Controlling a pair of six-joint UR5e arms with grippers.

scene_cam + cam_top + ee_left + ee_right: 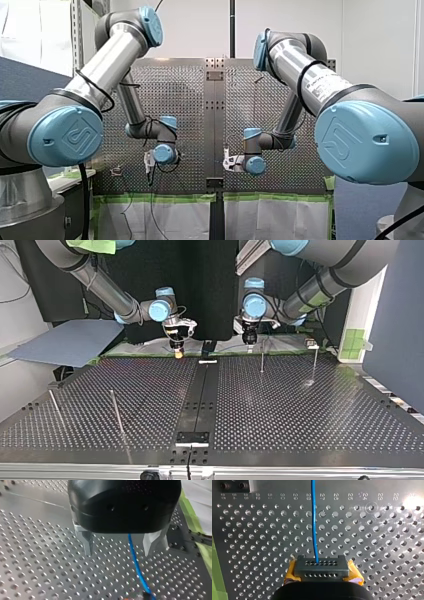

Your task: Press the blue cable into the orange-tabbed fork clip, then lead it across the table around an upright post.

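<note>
The blue cable (313, 517) runs straight over the tabletop (374, 542) and ends in my right claw (322, 568). That claw is pinched narrow on it, with yellow pads (355, 573) either side of a dark holed block (322, 566). In the left wrist view the same cable (135, 562) passes loose between the metal fingers (88, 542) of my left claw (118, 554), which stands wide and touches nothing.

In the top view, my right claw (177, 349) hangs just left of the tabletop's dark middle strip (200, 390), and my left claw (249, 337) hangs just right of it. Two upright posts (261, 361) (315, 362) stand right of the strip, and two more (116, 412) (54, 407) stand left of it.
</note>
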